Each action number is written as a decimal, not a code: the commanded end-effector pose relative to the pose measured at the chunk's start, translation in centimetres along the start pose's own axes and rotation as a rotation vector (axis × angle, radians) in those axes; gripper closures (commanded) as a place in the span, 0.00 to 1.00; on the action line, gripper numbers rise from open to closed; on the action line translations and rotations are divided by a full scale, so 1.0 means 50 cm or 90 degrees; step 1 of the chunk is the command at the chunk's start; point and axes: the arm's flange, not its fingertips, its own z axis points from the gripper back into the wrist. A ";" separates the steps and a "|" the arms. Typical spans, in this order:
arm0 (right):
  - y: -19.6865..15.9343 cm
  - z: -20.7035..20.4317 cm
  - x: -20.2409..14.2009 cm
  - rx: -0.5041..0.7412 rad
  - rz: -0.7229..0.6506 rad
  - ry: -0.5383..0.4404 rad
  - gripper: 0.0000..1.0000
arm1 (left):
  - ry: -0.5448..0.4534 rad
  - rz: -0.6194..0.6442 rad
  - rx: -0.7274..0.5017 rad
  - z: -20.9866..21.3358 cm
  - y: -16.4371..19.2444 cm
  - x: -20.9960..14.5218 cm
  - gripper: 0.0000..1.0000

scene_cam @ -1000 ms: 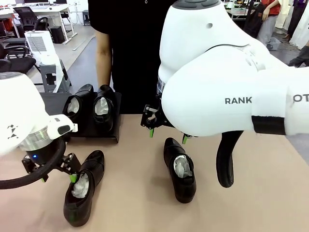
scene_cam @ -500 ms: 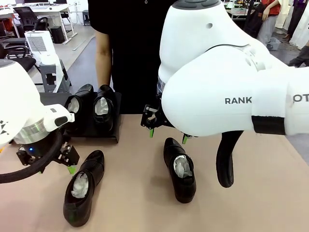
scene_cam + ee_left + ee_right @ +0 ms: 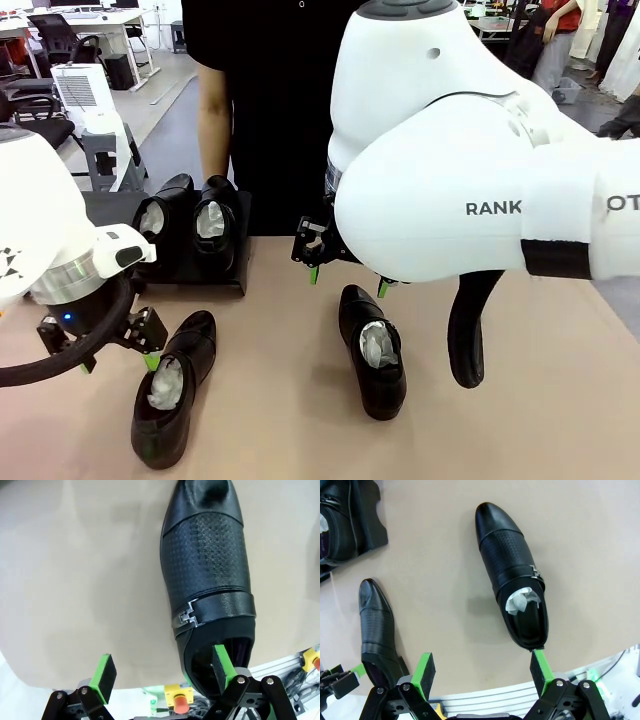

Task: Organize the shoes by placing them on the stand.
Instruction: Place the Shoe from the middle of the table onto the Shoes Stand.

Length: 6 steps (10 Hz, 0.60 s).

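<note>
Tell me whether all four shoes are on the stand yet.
No, one pair of shoes sits on the stand, while a third shoe and a fourth shoe lie on the table.

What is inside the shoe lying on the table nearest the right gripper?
Crumpled white paper shows in the opening of the shoe. Its upper hides how far the paper reaches toward the toe.

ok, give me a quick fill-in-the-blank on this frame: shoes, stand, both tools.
1. ____ shoes sit on the stand.
2. The other two shoes lie on the ____.
3. The left tool and the right tool are both ____, gripping nothing.

Missing words: Two; table; open.
</note>
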 end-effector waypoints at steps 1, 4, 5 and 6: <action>0.003 0.006 0.008 -0.007 0.010 -0.002 0.00 | 0.010 0.018 -0.019 -0.077 0.045 -0.087 0.00; 0.003 0.006 0.008 -0.007 0.010 -0.002 0.00 | 0.050 0.022 -0.043 -0.107 0.057 -0.097 0.00; 0.003 0.006 0.008 -0.007 0.010 -0.002 0.00 | 0.064 0.014 -0.040 -0.117 0.058 -0.100 0.00; 0.003 0.006 0.008 -0.007 0.010 -0.002 0.00 | 0.075 0.004 -0.041 -0.125 0.056 -0.102 0.00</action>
